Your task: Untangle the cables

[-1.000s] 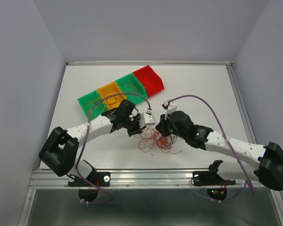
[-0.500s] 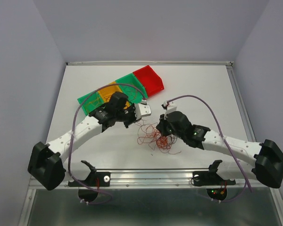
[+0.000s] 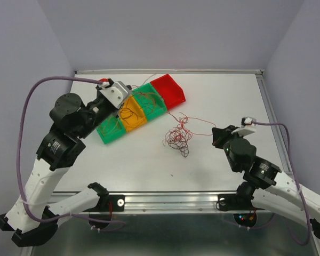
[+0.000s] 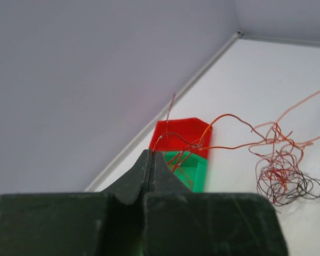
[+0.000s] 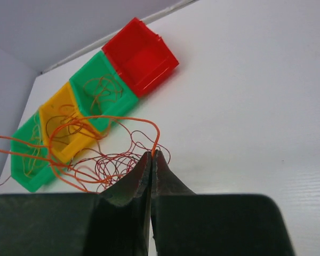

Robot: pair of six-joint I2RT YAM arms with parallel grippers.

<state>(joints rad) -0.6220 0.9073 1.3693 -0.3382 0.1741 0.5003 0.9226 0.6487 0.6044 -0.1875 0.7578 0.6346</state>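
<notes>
The cables (image 3: 177, 137) lie as a small red and dark tangle mid-table, also seen in the left wrist view as the cables (image 4: 285, 176) and in the right wrist view as the cables (image 5: 112, 165). My left gripper (image 3: 122, 92) is raised above the bins and shut (image 4: 151, 153) on a thin red strand that runs over the bins to the tangle. To the right of the tangle, my right gripper (image 3: 216, 132) is shut (image 5: 153, 153) on an orange strand that loops back toward it.
A slanted row of bins lies at the back left: red bin (image 3: 169, 90), green bin (image 3: 149, 100), yellow bin (image 3: 130, 114), green bin (image 3: 111, 129). The last three hold loose wires. The table's back edge (image 3: 202, 71) runs behind them.
The left gripper closed on a strand and rose back-left over the bins. The right arm drew back to the right. The tangle stretched out between them and shifted slightly back.
</notes>
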